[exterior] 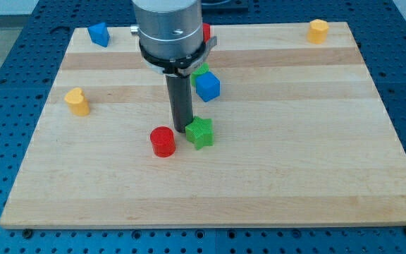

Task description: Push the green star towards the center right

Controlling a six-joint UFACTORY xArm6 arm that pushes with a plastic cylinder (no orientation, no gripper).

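Red cylinder (163,142) sits nearest, at eight o'clock from my tip (182,130). Green star (200,132) lies just beside the tip at three o'clock, near board (294,176) centre; whether they touch, I cannot tell. Blue cube (207,86) lies beyond at one o'clock.

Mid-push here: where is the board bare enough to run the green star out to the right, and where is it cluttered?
Bare: the whole right half, from the green star and blue cube out to the board's right edge, below the yellow block; also the bottom strip. Crowded: the centre, where my tip sits at the star's left with the red cylinder close by.
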